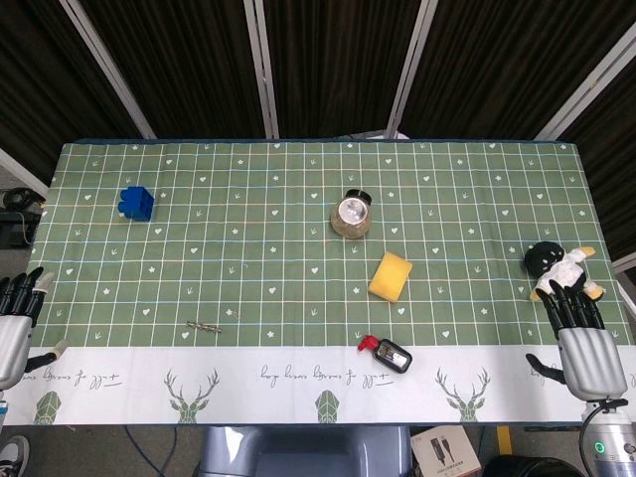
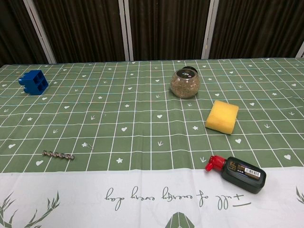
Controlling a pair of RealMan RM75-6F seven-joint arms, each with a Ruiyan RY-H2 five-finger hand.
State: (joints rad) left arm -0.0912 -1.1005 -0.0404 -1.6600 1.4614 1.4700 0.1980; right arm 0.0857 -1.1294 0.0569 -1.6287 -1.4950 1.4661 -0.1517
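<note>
My left hand (image 1: 17,320) hovers at the table's left edge, fingers apart and holding nothing. At the right edge my right hand (image 1: 583,343) hovers with its fingers spread, empty, just below a black and white penguin plush (image 1: 556,268). Neither hand shows in the chest view. On the green checked cloth (image 1: 248,248) lie a blue block (image 1: 136,204) (image 2: 34,81), a round glass jar (image 1: 351,215) (image 2: 185,82), a yellow sponge (image 1: 391,275) (image 2: 222,116), a dark bottle with a red cap (image 1: 389,353) (image 2: 238,173) and a thin metal drill bit (image 1: 203,325) (image 2: 58,155).
The cloth's white front strip (image 2: 142,199) carries deer prints and script. Dark curtains with metal poles (image 1: 260,70) stand behind the table. A small box (image 1: 442,452) sits on the floor in front.
</note>
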